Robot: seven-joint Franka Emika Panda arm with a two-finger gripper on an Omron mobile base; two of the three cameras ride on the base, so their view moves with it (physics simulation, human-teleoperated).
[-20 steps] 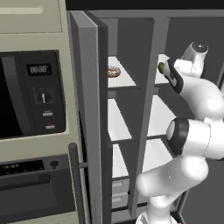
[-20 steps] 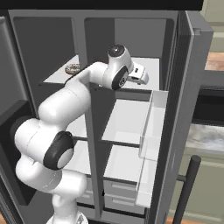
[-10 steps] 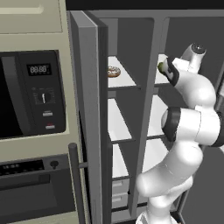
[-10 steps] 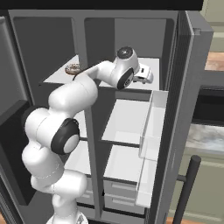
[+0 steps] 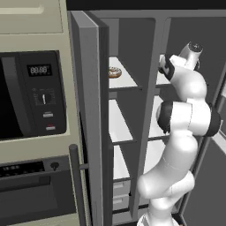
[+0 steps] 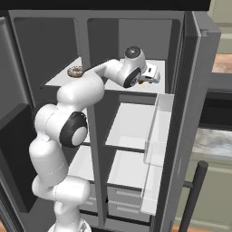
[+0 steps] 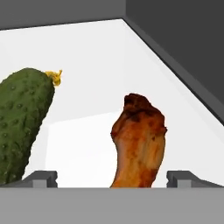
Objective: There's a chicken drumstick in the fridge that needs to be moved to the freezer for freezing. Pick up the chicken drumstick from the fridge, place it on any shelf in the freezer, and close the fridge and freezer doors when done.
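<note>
A bumpy green cucumber [image 7: 24, 124] lies just beside the chicken drumstick [image 7: 139, 140] on my white shelf [image 7: 100, 65] — gripper [image 7: 113, 178] fingers spread wide, straddling the drumstick, holding nothing.

Readable text: one digital readout only.
Oven panel [image 5: 40, 95], 9 o'clock in left base view: small display [image 5: 36, 69] shows "00:00"; digits blurred, reading uncertain.

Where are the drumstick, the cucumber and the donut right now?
drumstick [image 7: 139, 141], hand view, middle of the meat.
cucumber [image 7: 22, 122], hand view, bumpy green side.
donut [image 5: 114, 72], left base view, its top.
</note>
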